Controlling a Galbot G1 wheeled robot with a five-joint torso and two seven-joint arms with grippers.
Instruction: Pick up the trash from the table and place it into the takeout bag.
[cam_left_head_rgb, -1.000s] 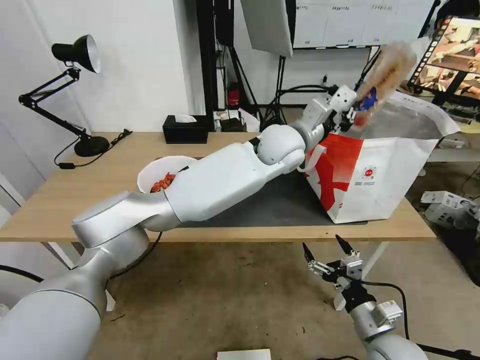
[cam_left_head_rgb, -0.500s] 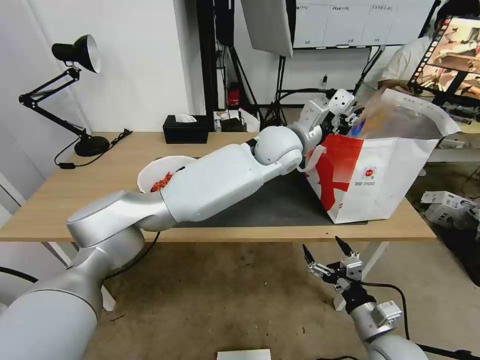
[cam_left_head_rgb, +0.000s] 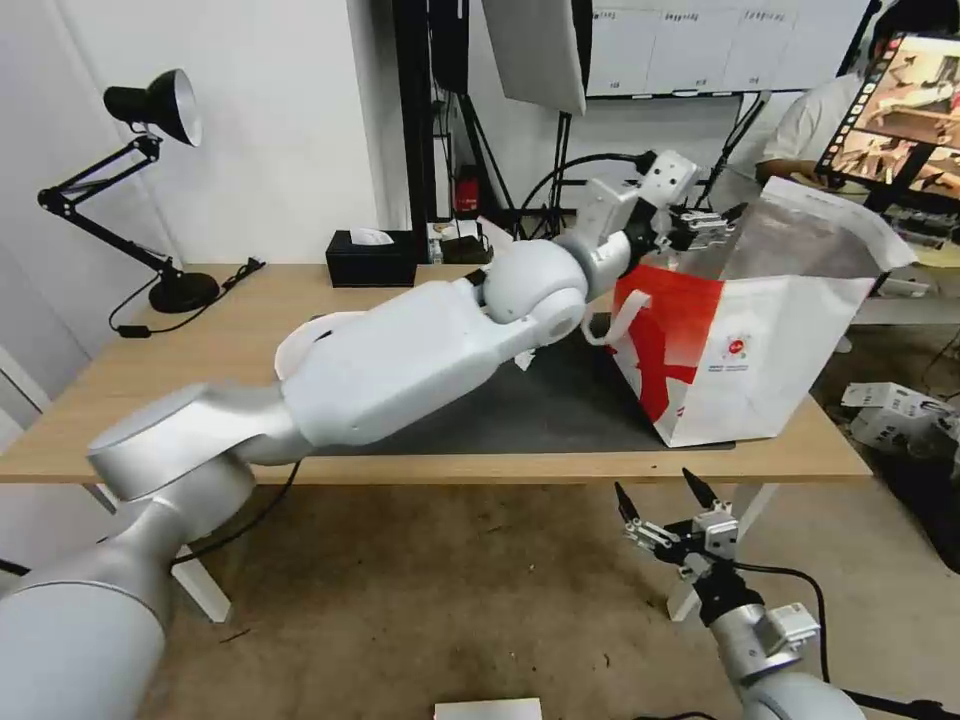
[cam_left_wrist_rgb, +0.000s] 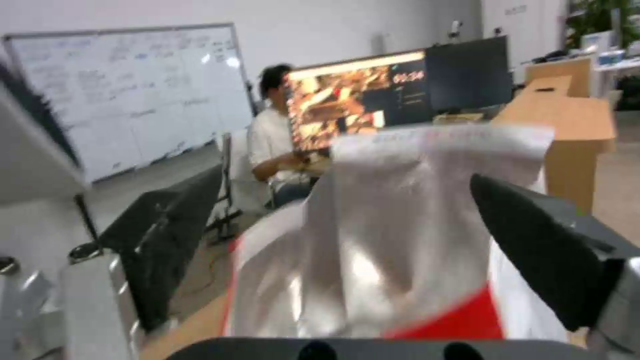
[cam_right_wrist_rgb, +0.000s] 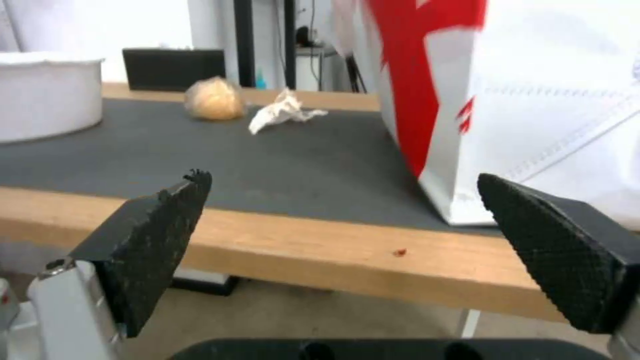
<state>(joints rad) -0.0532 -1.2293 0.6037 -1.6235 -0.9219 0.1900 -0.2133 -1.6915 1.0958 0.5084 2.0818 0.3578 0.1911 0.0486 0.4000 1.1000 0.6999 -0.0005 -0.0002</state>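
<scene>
Since the earlier frames the beige wrapped item has left the left gripper (cam_left_head_rgb: 712, 222), which is still at the takeout bag (cam_left_head_rgb: 760, 340) mouth, fingers now wide and empty. Drop done, I judge; next calls for swinging back to the table (cam_left_head_rgb: 150, 400) for the tissue (cam_right_wrist_rgb: 283, 114), beige lump (cam_right_wrist_rgb: 213, 99) and bowl (cam_right_wrist_rgb: 47, 95). Right gripper (cam_left_head_rgb: 668, 505) parked below the table edge, fingers wide; bag's round red logo has unreadable print.

All views share takeout bag (cam_left_head_rgb: 745, 340)
</scene>
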